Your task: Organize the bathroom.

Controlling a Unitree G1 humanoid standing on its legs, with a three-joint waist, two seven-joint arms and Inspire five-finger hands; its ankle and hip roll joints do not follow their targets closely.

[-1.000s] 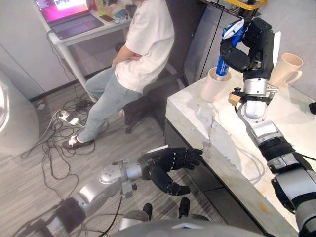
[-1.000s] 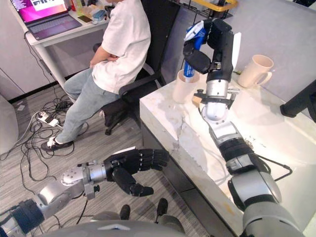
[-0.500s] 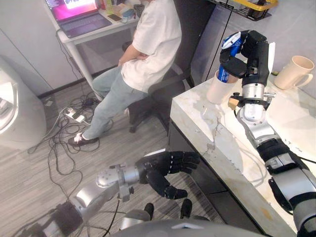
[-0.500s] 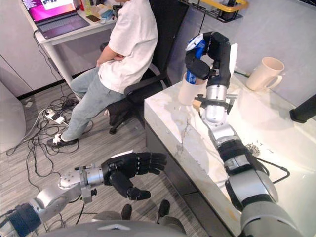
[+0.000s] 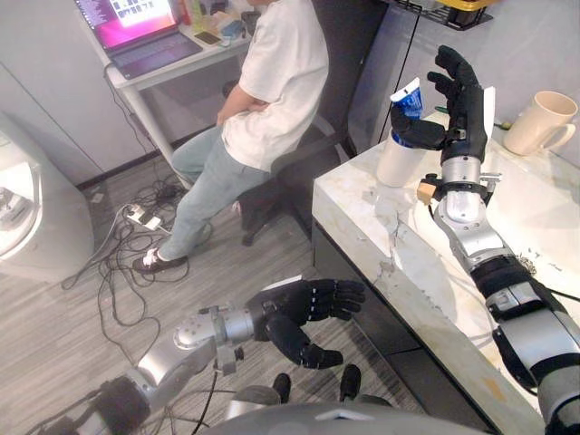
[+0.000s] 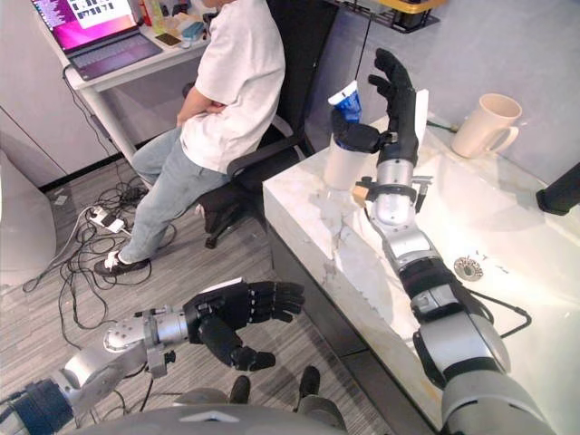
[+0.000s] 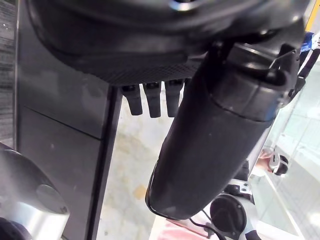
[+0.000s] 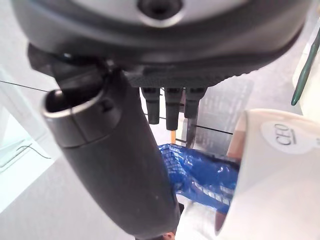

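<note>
The blue tube (image 5: 407,97) stands in the white cup (image 5: 396,161); my right hand (image 5: 456,91) is spread open beside it, holding nothing; a mug (image 5: 538,121) waits on the table (image 5: 544,217).

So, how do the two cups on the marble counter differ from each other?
The near cup holds a blue tube; the far mug shows nothing inside. The near cup shows no handle; the far mug has one. The right hand is open beside the near cup, away from the far mug. Both are cream-coloured.

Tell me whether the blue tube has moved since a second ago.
Yes. The blue tube has dropped into the white cup on the marble counter; the right hand, which gripped it above the cup, is now open.
</note>
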